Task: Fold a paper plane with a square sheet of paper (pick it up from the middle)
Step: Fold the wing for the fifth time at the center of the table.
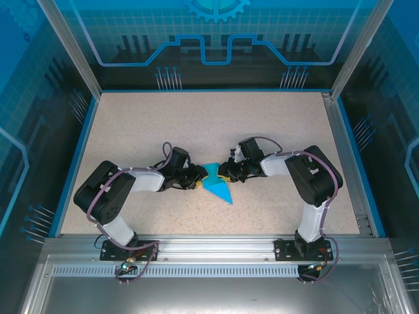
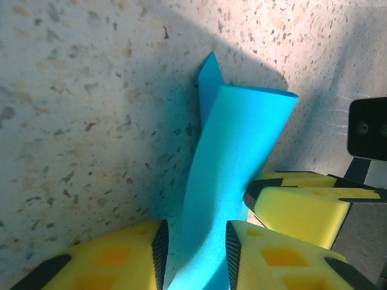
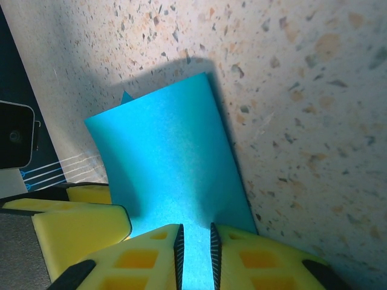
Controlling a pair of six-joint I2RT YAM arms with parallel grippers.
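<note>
Bare speckled counter (image 1: 131,131) lies open from its blue left edge inward. At the counter's middle, a little toward its near edge, the left fingers (image 2: 115,260) straddle the folded teal paper sheet (image 1: 216,188), which fills their gap; whether they pinch it I cannot tell. The sheet's long axis runs diagonally, its sharp tip pointing toward the counter's near-right, with a curled flap standing up. The right fingers (image 3: 266,260) are part open over its opposite edge. Beyond them, open counter runs to its right edge.
</note>
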